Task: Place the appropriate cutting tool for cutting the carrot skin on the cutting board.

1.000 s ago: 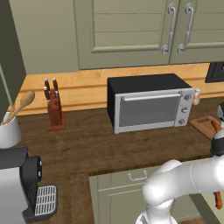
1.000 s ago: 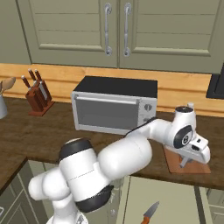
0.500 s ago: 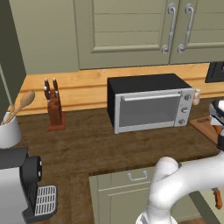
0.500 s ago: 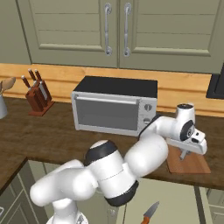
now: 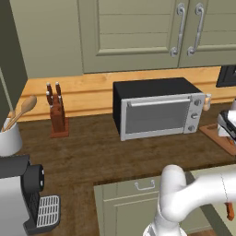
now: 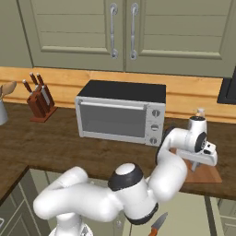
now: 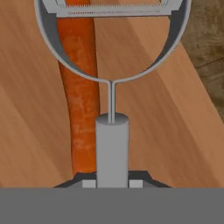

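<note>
Arm reaches to the far right end of the tabletop (image 6: 55, 147), hand hanging over the cutting board (image 6: 205, 174), which lies just right of the toaster oven (image 6: 120, 113). Gripper (image 7: 112, 183) is seen from the hand camera: jaws clenched on the grey handle of the peeler (image 7: 112, 148), handle seated between the two dark tips. Peeler's looped head extends forward from the hand, its serrated blade crossing the loop at the far end. Peeler is held above the board, not lying on it; whether any part touches the wood cannot be told. Carrot (image 7: 78, 105) lies flat on the board (image 7: 166, 140), running lengthwise along the peeler's line and slightly to one side of the handle, passing behind the loop. Dark tabletop shows past the board's edge in one corner of the hand view. From the left base camera the board's near corner (image 5: 215, 134) shows at the frame's right edge with the hand above it. Knife block (image 6: 39, 102) stands well apart at the left. A knife with an orange-red handle (image 6: 157, 224) shows low in the right base view, below the tabletop edge.
</note>
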{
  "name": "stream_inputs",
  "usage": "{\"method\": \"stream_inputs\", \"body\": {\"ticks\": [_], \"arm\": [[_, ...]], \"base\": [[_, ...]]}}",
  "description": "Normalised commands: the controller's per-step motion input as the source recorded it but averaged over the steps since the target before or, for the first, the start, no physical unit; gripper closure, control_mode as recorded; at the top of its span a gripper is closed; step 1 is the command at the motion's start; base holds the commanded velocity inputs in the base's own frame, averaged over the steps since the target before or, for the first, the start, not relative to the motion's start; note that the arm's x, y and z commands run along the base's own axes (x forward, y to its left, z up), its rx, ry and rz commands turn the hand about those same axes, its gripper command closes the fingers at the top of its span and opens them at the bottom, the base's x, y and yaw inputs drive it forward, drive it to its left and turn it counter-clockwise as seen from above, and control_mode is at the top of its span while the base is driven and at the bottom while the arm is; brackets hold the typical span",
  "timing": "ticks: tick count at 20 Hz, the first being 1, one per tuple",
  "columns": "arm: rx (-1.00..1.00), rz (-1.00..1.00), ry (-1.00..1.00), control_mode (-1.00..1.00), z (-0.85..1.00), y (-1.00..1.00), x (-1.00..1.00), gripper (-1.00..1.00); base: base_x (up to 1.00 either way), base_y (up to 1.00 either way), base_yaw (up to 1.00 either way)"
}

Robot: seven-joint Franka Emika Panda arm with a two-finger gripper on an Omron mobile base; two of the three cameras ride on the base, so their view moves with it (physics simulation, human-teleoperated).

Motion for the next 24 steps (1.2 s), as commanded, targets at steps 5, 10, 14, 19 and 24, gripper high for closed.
{"method": "stream_inputs", "body": {"ticks": [5,10,14,19,24], "arm": [[0.0,0.04,0.0,-1.0,-0.31,0.0,0.01,-1.0],[0.0,0.0,0.0,-1.0,0.17,0.05,-0.2,-1.0],[-0.01,0.05,0.0,-1.0,0.57,0.43,-0.4,-1.0],[-0.03,0.08,0.0,-1.0,0.41,0.69,-0.44,-1.0],[-0.03,0.08,0.0,-1.0,0.15,0.8,-0.51,-1.0]], "base": [[0.0,0.0,0.0],[0.0,0.0,0.0],[0.0,0.0,0.0],[0.0,0.0,0.0],[0.0,0.0,0.0]]}}
